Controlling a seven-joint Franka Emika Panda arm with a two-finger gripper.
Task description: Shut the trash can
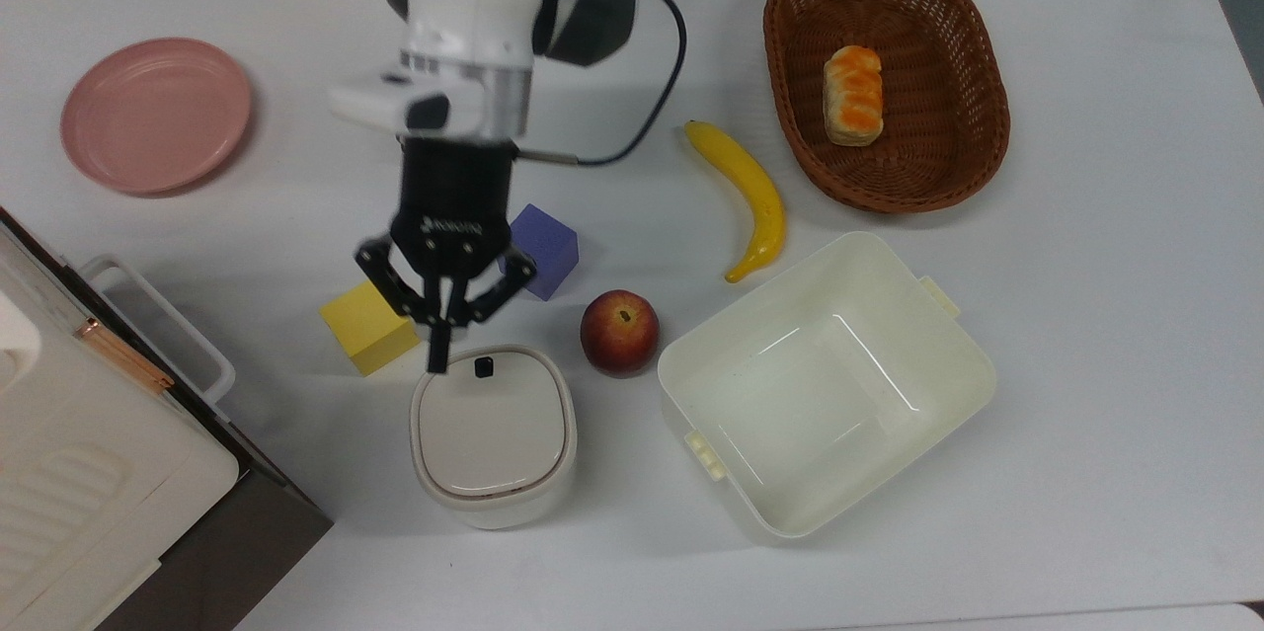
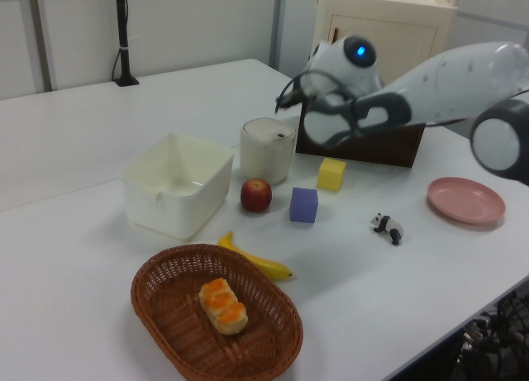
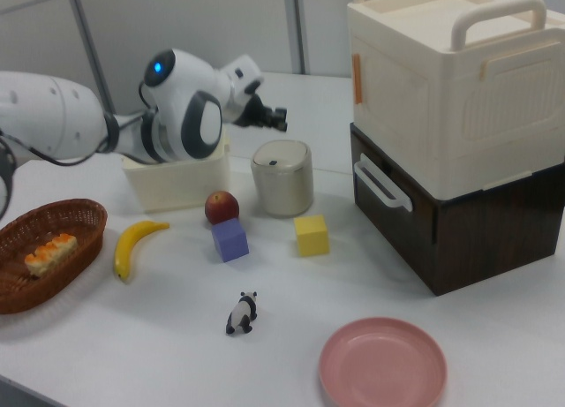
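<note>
Bin (image 1: 493,433) sits shut near the surface's front edge; I hold the end effector (image 1: 435,357), fingers clenched on nothing, above its rear-left rim, clear of it.

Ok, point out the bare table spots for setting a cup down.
Free: the stretch between the panda toy and the yellow banana, and right of the cream lidless tub. Crowded: around the cream trash can, with yellow cube, purple cube and red apple.

Cream trash can (image 1: 493,435), lid shut flat, upright on table
</note>
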